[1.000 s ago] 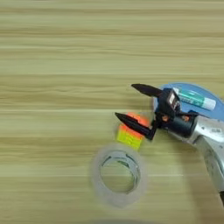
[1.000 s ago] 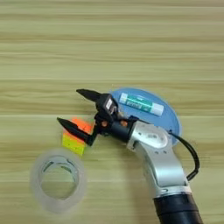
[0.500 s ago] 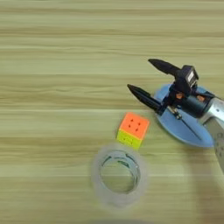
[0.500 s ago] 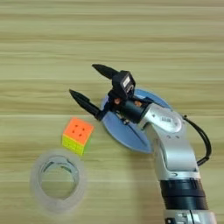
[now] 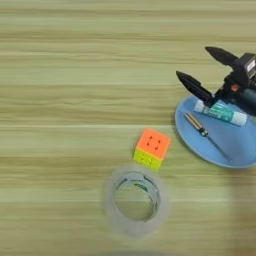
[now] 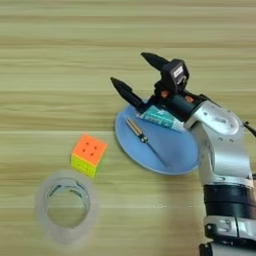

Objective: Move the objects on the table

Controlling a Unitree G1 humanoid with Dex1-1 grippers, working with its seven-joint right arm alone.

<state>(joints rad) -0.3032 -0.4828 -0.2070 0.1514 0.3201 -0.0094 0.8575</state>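
My gripper (image 6: 131, 72) hangs above the far left rim of the blue plate (image 6: 172, 155), its two black fingers (image 6: 125, 93) spread wide with nothing between them. On the plate, a white tube (image 5: 221, 113) lies across the far part, and a thin stick (image 6: 145, 141) lies slantwise just in front of it. The orange-and-yellow cube (image 5: 152, 148) sits on the table (image 5: 60, 100) left of the plate, apart from it. A clear tape ring (image 5: 134, 203) lies just in front of the cube.

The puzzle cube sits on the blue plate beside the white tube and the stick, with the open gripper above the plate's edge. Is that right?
Not quite. The puzzle cube lies on the table, left of the blue plate, as the right eye view shows. Only the white tube and stick lie on the plate; the gripper is open.
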